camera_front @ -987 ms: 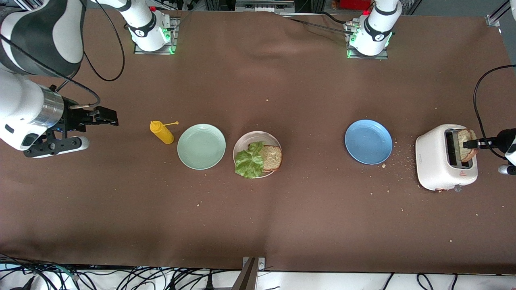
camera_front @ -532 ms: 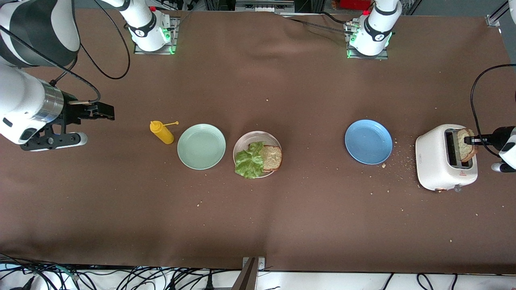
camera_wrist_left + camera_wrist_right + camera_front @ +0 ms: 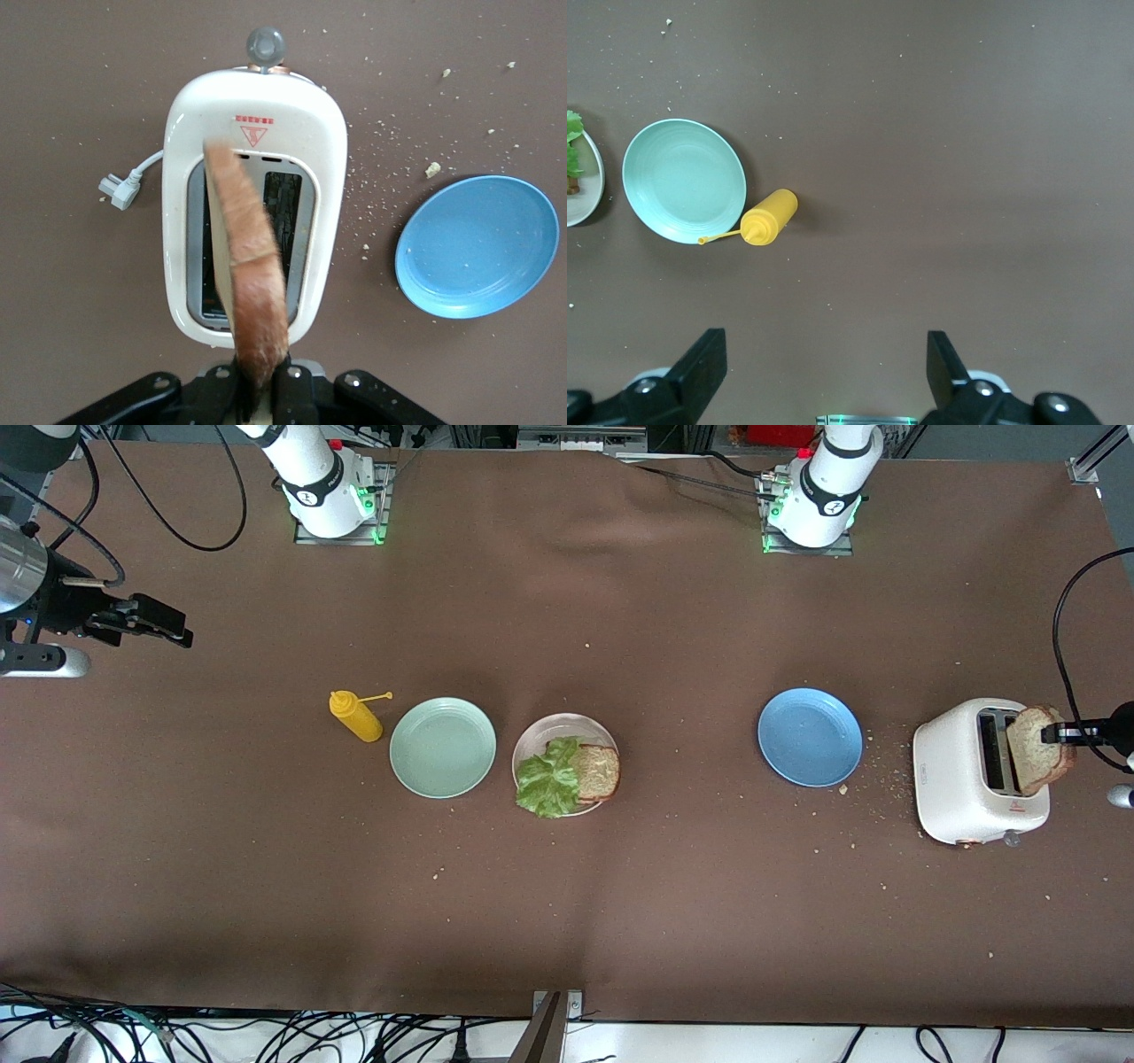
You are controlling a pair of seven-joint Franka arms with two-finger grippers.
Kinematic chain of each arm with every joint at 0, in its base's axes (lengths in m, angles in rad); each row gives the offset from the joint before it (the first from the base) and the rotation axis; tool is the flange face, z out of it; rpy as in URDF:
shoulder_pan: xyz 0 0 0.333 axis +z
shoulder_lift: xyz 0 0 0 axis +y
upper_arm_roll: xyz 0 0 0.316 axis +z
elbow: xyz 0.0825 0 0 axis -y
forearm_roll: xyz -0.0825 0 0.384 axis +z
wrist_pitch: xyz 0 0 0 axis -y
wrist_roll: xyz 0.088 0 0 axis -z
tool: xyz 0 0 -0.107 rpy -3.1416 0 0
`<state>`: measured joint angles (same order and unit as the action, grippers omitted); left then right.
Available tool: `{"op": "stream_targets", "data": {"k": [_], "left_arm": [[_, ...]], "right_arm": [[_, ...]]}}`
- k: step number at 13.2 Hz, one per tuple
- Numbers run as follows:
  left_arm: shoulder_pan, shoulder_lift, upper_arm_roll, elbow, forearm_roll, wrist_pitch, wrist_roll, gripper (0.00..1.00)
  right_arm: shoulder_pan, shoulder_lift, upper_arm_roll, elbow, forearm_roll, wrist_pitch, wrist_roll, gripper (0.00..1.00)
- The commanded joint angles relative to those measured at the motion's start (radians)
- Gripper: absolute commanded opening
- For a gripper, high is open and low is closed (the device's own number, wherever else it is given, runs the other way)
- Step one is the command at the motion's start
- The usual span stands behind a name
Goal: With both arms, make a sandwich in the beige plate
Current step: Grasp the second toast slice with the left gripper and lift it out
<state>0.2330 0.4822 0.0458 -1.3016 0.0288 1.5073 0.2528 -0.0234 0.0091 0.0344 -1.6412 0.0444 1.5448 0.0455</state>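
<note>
The white toaster (image 3: 257, 199) carries a red triangle warning sign with a short red line of print above it, too small to read. No other print can be read.

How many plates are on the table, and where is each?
3, in one row: the mint green plate beside the yellow bottle, the beige plate next to it, and the blue plate nearer the toaster.

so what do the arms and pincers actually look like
Both arms are white with black bands and green lights at the bases. The right pincer is black on a silver wrist ring with a black cable looping off it. The left pincer is black too, cable trailing.
</note>
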Motion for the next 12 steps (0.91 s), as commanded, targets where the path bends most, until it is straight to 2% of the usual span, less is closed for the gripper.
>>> {"op": "stream_targets", "data": {"k": [1, 4, 6, 9, 12], "left_arm": [[-0.03, -0.013, -0.009, 0.083, 0.02, -0.08, -0.018, 0.0], [-0.101, -0.016, -0.012, 0.1, 0.014, -0.127, -0.035, 0.0], [-0.179, -0.016, -0.009, 0.1, 0.002, -0.142, -0.102, 0.0], [-0.248, -0.007, -0.006, 0.099, -0.166, -0.141, -0.21, 0.0], [-0.322, 0.045, -0.006, 0.094, -0.401, -0.122, -0.224, 0.0]], "right_arm": [[-0.053, -0.041, 0.062, -0.033, -0.021, 0.026, 0.027, 1.0], [-0.021, -0.055, 0.062, -0.017, -0.096, 0.017, 0.03, 1.0], [-0.02, -0.064, 0.056, -0.025, -0.084, -0.002, 0.037, 1.0], [-0.015, -0.078, 0.021, -0.042, -0.029, 0.011, 0.039, 1.0], [-0.01, -0.086, -0.011, -0.091, -0.029, 0.124, 0.034, 1.0]]}}
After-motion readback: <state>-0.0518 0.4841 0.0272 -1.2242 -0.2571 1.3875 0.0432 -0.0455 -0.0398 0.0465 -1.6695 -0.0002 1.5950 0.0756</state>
